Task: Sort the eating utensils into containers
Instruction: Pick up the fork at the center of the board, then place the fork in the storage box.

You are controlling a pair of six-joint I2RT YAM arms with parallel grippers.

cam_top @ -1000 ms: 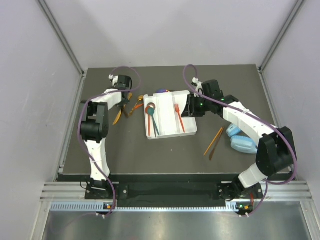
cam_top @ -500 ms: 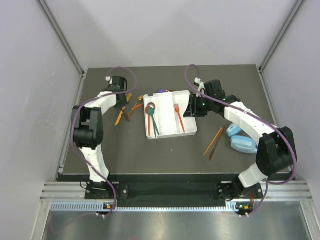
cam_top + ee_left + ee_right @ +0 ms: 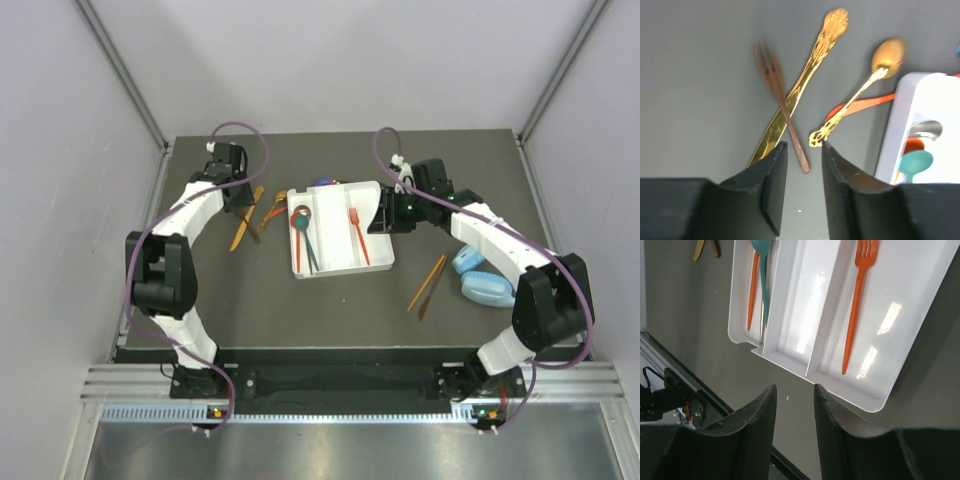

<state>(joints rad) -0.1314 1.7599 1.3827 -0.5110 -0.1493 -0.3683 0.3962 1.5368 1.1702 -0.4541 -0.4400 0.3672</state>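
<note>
Your white tray (image 3: pixel 340 262) sits mid-table, a glossy rectangle split by long dividers into lengthwise compartments. Its right compartment holds one orange fork (image 3: pixel 856 305), lying along the compartment. In the left compartment a teal spoon (image 3: pixel 762 270) and a slim orange handle (image 3: pixel 752 290) lie side by side, with a red spoon bowl (image 3: pixel 300 212) showing at the far end.

Look left of the tray and you find a loose cluster on the table. A long gold knife (image 3: pixel 805 80) with an ornate handle is crossed by a brown fork (image 3: pixel 782 100). A gold spoon (image 3: pixel 865 85) lies just beside them, over a red strip (image 3: pixel 860 104) that runs towards the tray wall.

Your left claw (image 3: pixel 804 147) hangs over this cluster, its fingers a little apart with nothing between them. Your right claw (image 3: pixel 795 390) is at the tray's right side, likewise spread and gripping nothing.

To the right of the tray, a thin orange stick and a brown one lie together on the table, near the light-blue objects (image 3: pixel 480 280). A small purple piece (image 3: pixel 322 183) shows just past the tray's far edge; you cannot tell what it is.
</note>
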